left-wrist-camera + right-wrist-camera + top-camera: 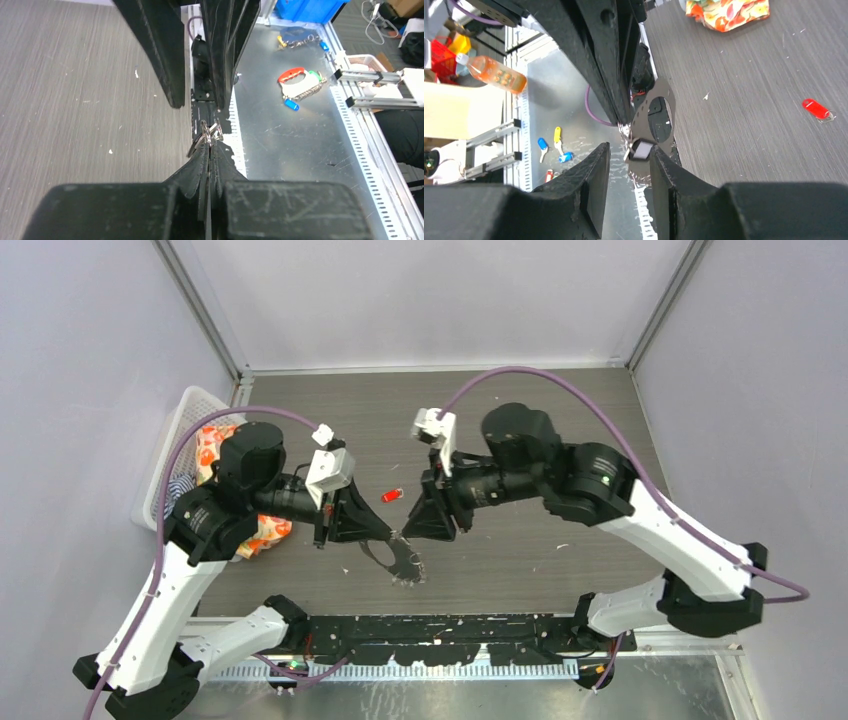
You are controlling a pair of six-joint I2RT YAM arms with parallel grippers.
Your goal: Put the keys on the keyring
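Note:
The red-headed key (392, 495) lies loose on the dark table between the two arms; the right wrist view has this key (817, 109) far right. My left gripper (390, 534) is shut on the keyring (402, 562), which hangs below it over the table, its rim fringed with small silver keys. In the left wrist view the left gripper (208, 142) pinches a silver loop of the keyring (207, 133) at its tips. My right gripper (629, 150) stands open close to the keyring (644, 112). A small dark tag (642, 150) rests against one finger (669, 180).
A white basket (176, 440) with a colourful packet (212, 448) sits at the table's left. Beyond the near edge is a metal plate (295, 140) with loose coloured keys (555, 146) and an orange bottle (494, 73). The grippers nearly meet at mid-table.

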